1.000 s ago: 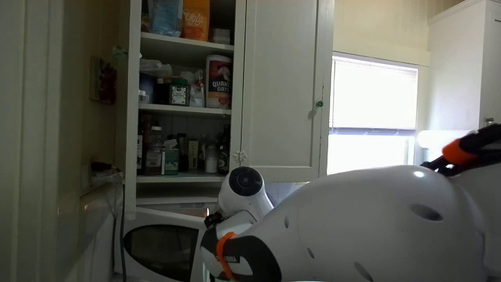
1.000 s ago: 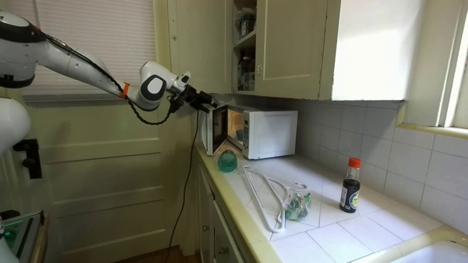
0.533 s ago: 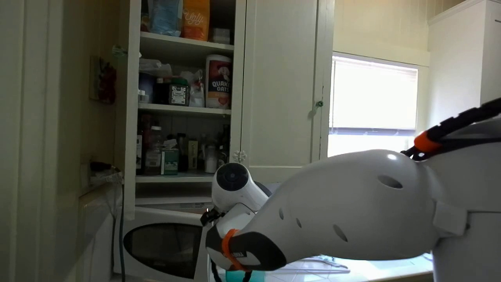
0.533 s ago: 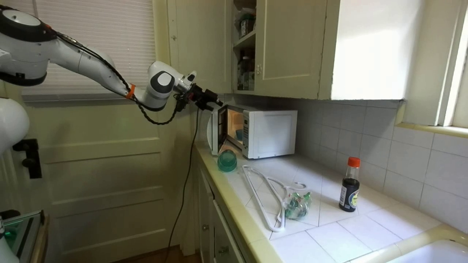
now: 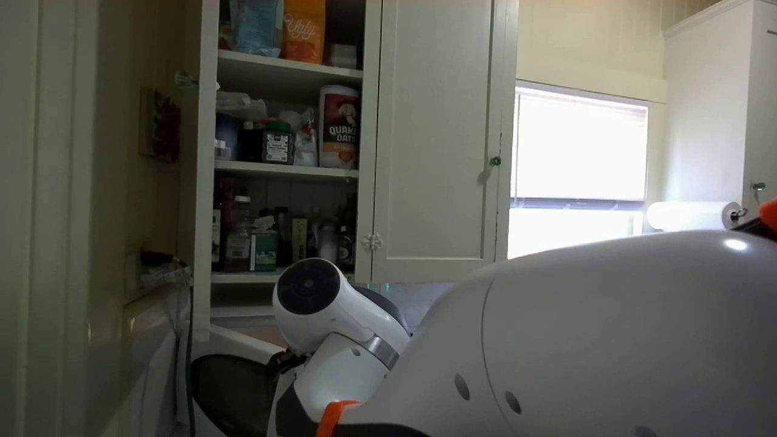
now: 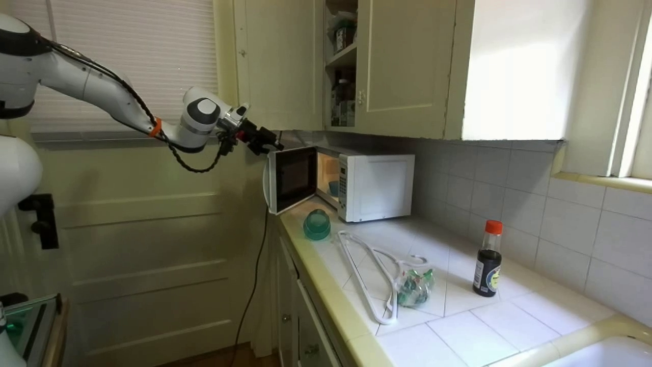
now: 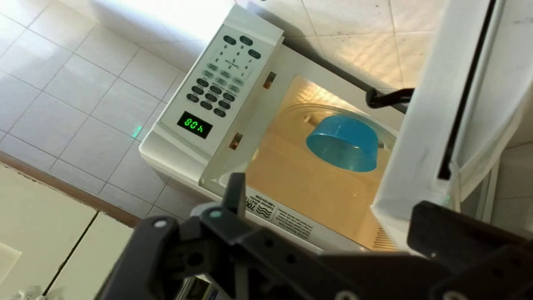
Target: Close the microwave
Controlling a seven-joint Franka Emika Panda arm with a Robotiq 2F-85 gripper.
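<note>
Poising the pincer (image 7: 329,198) with both fingers (image 7: 236,189) well apart, by the top free corner of the swung-out door (image 6: 293,178) of the microwave (image 6: 377,188). Being unable to tell contact from a slim gap there. Stretching a white arm (image 6: 104,94) behind, in both exterior views, with an orange strap (image 6: 156,127) around it. Finding the microwave itself just past the door, sitting near the tiled wall (image 6: 514,204) at the far end of the counter (image 6: 453,341), gaping wide at the front. Making out, in the wrist view, a button panel (image 7: 220,77) and lit green digits (image 7: 193,124), appearing upside down. Seeing a blue bowl (image 7: 345,143) resting inside the warm-lit cavity (image 7: 291,179). Noticing, in an exterior view, a green see-through vessel (image 6: 317,225) sitting on the counter just in front of the microwave, near the yellow edge (image 6: 330,290). Looking up at a wall cupboard (image 5: 434,130) over the microwave, bearing packets (image 5: 303,30), bottles (image 5: 240,237) and an oats canister (image 5: 339,127) on shelves (image 5: 285,167). Passing along the counter to a white hanger (image 6: 360,278) lying flat, then to a clear bag (image 6: 415,288) showing green beside it, without telling whether touching. Coming next to a dark bottle (image 6: 487,267) with a red cap (image 6: 493,227), standing upright well apart from the bag. Going farther to a sink (image 6: 606,351) showing only a corner, and, in an exterior view, to a bright window (image 5: 580,164).
</note>
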